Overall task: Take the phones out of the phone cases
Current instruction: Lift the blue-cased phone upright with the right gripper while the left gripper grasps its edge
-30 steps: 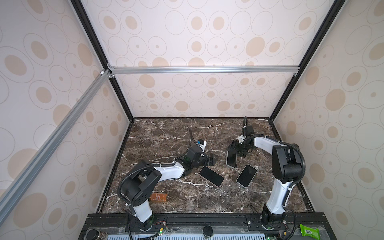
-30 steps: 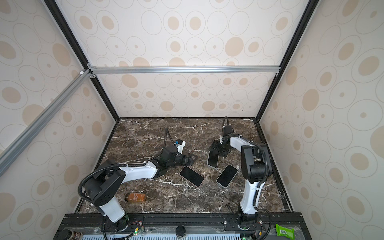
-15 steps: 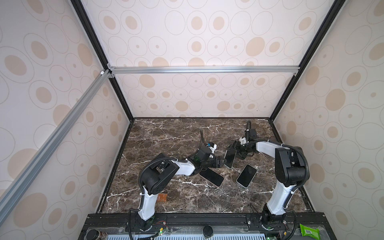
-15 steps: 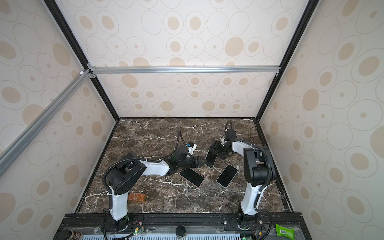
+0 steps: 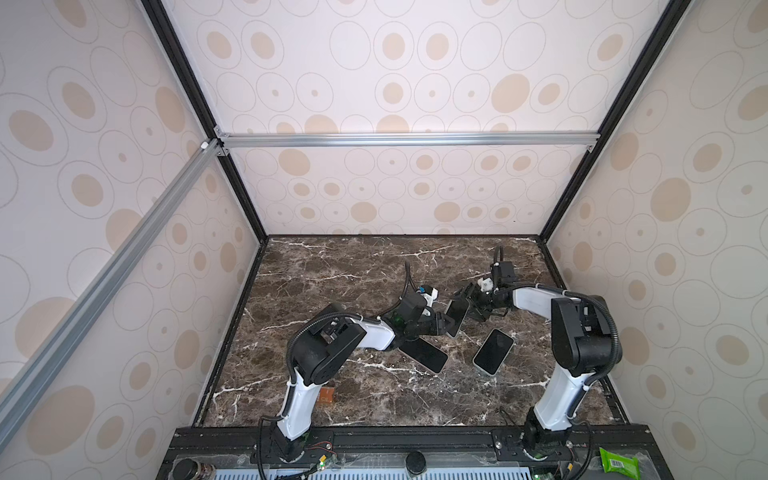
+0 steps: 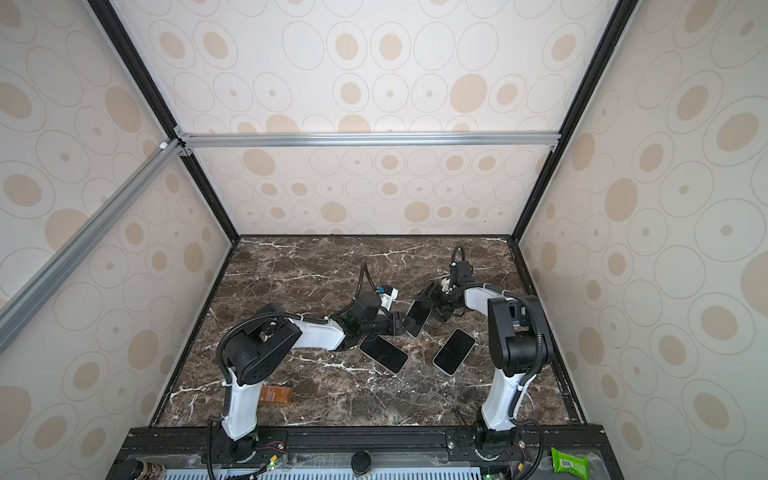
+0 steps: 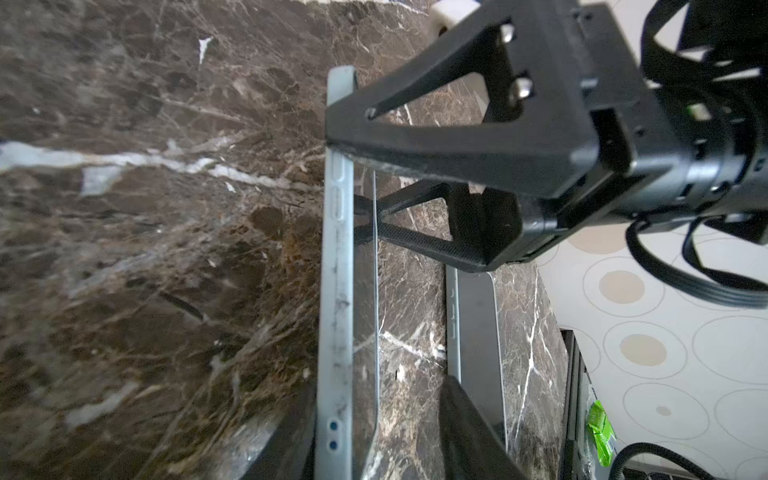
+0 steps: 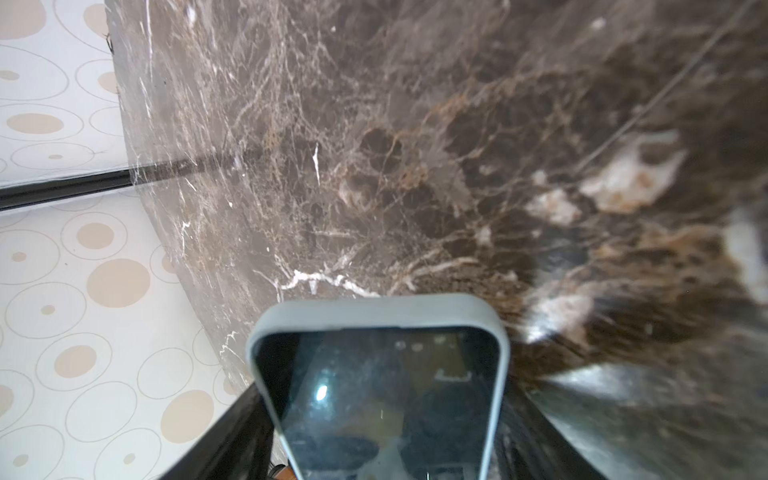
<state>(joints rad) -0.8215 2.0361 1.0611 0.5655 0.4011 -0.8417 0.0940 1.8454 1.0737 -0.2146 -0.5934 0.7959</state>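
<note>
Left gripper has reached the phone case (right gripper clamps it), jaws straddling, unclosed; next: pinch, right lets go

**A robot test cell in a lab**

This is a robotics lab rig — a closed booth rather than a room. Black frame posts and a bare aluminium rail carry flat wall panels papered in a beige circle print, boxing in three sides. The floor of the booth is a marble-patterned tabletop. Two white-and-black robot arms, the left arm and the right arm, stand bolted to a black base rail along the open front edge — there, loose cables and a small lit circuit board lie exposed.
</note>
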